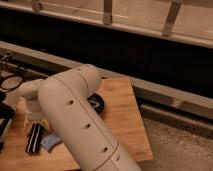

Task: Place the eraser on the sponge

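Observation:
My gripper (34, 125) hangs from the white wrist over the left part of the wooden board (122, 117), pointing down. Right under it lies a dark oblong piece with a pale stripe, which looks like the eraser (33, 141). I cannot tell whether it is held or resting on the board. The blue sponge (50, 142) lies flat on the board just to the right of that piece, touching or nearly touching it. My large white arm link (80, 125) hides the board's middle.
A black round disc (96, 104) sits on the board behind the arm. Dark tools and a ring (10, 82) lie at the far left. A dark ledge and a railing (107, 12) run along the back. Speckled floor (175, 145) lies to the right.

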Robot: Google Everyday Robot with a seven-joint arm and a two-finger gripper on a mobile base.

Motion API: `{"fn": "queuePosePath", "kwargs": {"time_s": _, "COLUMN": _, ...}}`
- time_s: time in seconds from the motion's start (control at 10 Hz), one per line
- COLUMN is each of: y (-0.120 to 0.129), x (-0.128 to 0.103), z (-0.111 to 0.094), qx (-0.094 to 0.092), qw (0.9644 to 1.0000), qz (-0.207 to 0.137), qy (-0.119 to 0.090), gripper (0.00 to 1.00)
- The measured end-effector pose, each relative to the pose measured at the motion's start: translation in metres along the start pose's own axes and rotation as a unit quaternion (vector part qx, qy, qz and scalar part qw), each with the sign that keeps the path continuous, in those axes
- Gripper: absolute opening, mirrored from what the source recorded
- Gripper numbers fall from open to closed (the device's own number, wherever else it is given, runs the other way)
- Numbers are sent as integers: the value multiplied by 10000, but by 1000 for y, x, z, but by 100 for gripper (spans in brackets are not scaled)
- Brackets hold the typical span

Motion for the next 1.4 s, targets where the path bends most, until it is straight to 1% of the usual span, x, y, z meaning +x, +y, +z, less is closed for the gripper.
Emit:
{"fn": "queuePosePath", "kwargs": {"time_s": 0.2, "y": -5, "x": 0, "z": -3, "qx": 33, "qw": 10000, "qz": 5, "qy": -14, "gripper": 40}}
{"fn": "queuePosePath", "kwargs": {"time_s": 0.3, "y": -6, "x": -1, "z": -5, "qx": 55, "qw": 10000, "qz": -2, "qy": -24, "gripper": 28}}
{"fn": "queuePosePath", "kwargs": {"time_s": 0.5, "y": -6, "x": 0, "z": -5, "qx": 51, "qw": 10000, "qz": -3, "qy": -20, "gripper": 8}}
{"fn": "queuePosePath", "kwargs": {"time_s": 0.6, "y": -5, "x": 1, "z": -6, "qx": 46, "qw": 10000, "qz": -17, "qy": -31, "gripper": 1}}
{"fn": "queuePosePath", "kwargs": {"time_s": 0.7, "y": -2, "x": 6, "z": -9, "qx": -36, "qw": 9998, "qz": -113, "qy": -142, "gripper": 0}}
{"fn": "queuePosePath", "kwargs": {"time_s": 0.8, "y": 0, "x": 14, "z": -21, "qx": -165, "qw": 9989, "qz": -253, "qy": -354, "gripper": 0}}
{"fn": "queuePosePath", "kwargs": {"time_s": 0.9, "y": 1, "x": 18, "z": -28, "qx": -233, "qw": 9981, "qz": -315, "qy": -470, "gripper": 0}}
{"fn": "queuePosePath", "kwargs": {"time_s": 1.0, "y": 4, "x": 33, "z": -50, "qx": -415, "qw": 9953, "qz": -453, "qy": -743, "gripper": 0}}
{"fn": "queuePosePath", "kwargs": {"time_s": 1.1, "y": 5, "x": 46, "z": -65, "qx": -538, "qw": 9929, "qz": -520, "qy": -926, "gripper": 0}}
{"fn": "queuePosePath", "kwargs": {"time_s": 1.2, "y": -2, "x": 61, "z": -81, "qx": -664, "qw": 9899, "qz": -543, "qy": -1130, "gripper": 0}}
{"fn": "queuePosePath", "kwargs": {"time_s": 1.3, "y": -13, "x": 75, "z": -93, "qx": -754, "qw": 9875, "qz": -511, "qy": -1289, "gripper": 0}}
{"fn": "queuePosePath", "kwargs": {"time_s": 1.4, "y": -28, "x": 87, "z": -100, "qx": -807, "qw": 9859, "qz": -427, "qy": -1403, "gripper": 0}}
